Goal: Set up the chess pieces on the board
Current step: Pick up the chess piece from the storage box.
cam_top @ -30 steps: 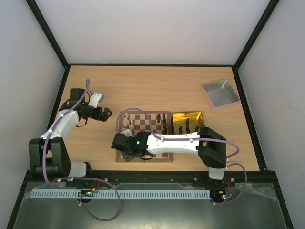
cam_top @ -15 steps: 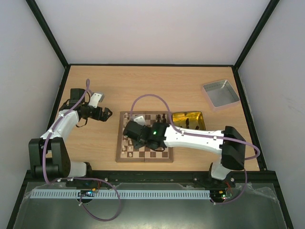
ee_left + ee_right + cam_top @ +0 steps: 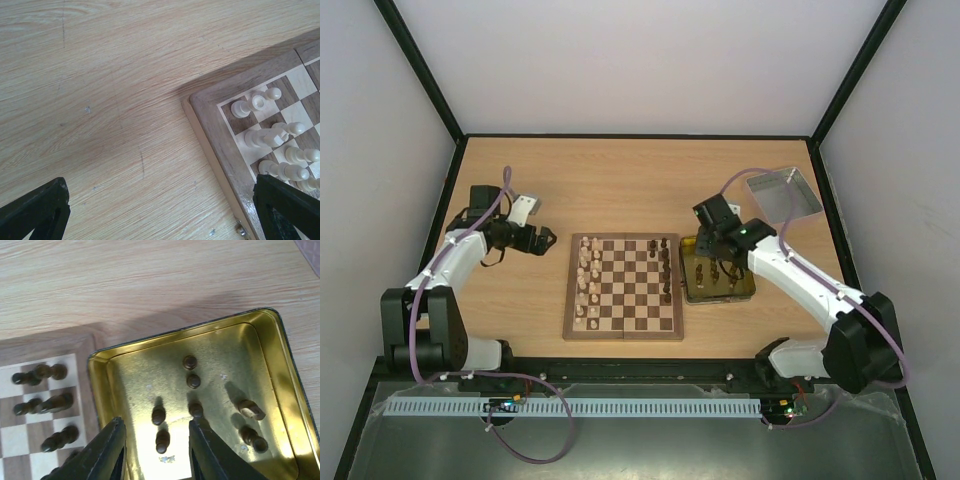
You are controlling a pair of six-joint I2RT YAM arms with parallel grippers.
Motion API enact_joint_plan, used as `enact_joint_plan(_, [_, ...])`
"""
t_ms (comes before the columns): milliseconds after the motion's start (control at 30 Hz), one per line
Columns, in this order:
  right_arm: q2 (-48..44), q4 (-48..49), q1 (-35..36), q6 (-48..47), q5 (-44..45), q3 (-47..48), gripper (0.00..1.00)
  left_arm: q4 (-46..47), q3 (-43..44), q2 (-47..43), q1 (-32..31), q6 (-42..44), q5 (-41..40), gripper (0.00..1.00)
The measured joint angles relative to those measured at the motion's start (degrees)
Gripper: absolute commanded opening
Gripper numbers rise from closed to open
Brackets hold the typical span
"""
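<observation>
Top external view shows the board [image 3: 625, 285] lying flat in the middle of the table [image 3: 520, 180]. Pale chess pieces [image 3: 586, 285] stand in rows along its left side, and some dark chess pieces [image 3: 666, 268] stand along its right side. More dark pieces [image 3: 193, 381] wait inside a shiny gold tin [image 3: 280, 355] that sits just beside the board's right edge. A silver tray [image 3: 782, 195] sits farther back on the right. The right gripper [image 3: 156, 455] hangs over the tin with its jaws partway open. It has hold of nothing. Two little dark pieces stand on the tin floor in the gap between its fingers, but the fingers do not touch them. The left gripper [image 3: 160, 215] hangs over bare table near the board's far left corner, with its jaws spread very wide and nothing in them. I think the job is partly done, because dark pieces are not yet all on the board. These pieces look tiny, light and hard. They are smooth and round, so they could slip or tip over easily. A good place to pinch one is probably its thin middle, coming straight down from above, one finger on each side. Two pieces near the tin's right wall seem to stand upright too, and those may be no harder to grab.
</observation>
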Motion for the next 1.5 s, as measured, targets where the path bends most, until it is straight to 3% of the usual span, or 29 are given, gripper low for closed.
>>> enact_joint_plan(367, [1.75, 2.84, -9.35, -2.73, -4.81, -1.99, 0.33, -0.04, 0.00, 0.76, -1.33, 0.04, -0.90, 1.00])
enact_joint_plan(633, [4.61, 4.92, -9.40, -3.02, -8.68, -3.93, 0.26, -0.17, 0.00, 0.79, -1.95, 0.31, -0.79, 1.00])
enact_joint_plan(1500, [10.95, 10.40, -4.57, -3.02, -10.91, -8.48, 0.26, -0.17, 0.00, 1.53, -2.71, 0.42, -1.07, 1.00])
